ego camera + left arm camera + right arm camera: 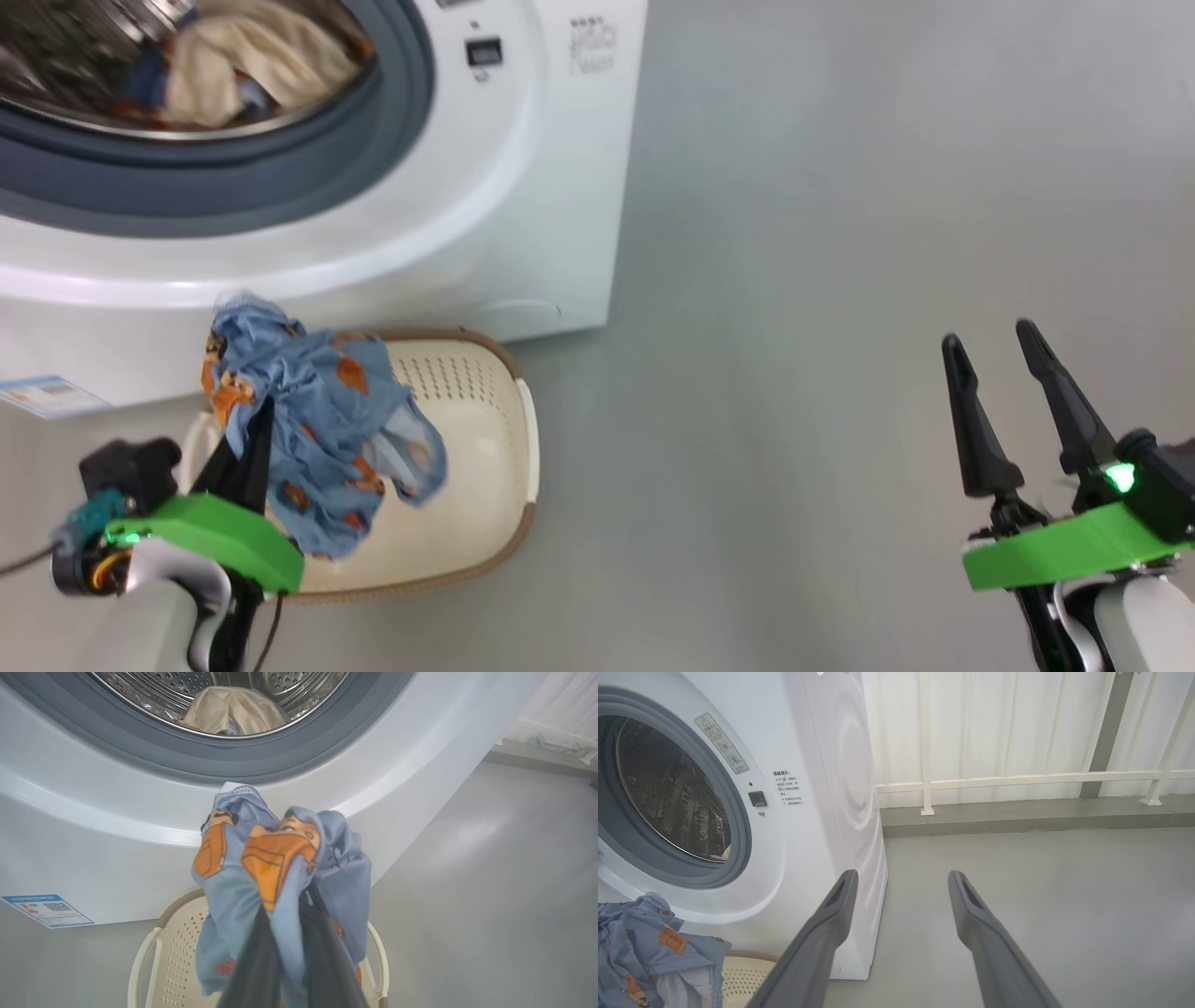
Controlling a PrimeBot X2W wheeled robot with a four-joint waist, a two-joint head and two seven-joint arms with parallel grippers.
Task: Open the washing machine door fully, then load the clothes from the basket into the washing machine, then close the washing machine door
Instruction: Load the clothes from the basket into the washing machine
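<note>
At the lower left of the head view, our left gripper is clamped on the light-blue garment, which hangs just above the basket on the floor. At the lower right, our right gripper stands with fingers apart, holding nothing. Beyond the basket rises the washing machine. Its drum, upper left, holds a cream garment. We should raise the bundle until its dangling tail clears the grey rubber ring, reach well past the lip, then let go.
</note>
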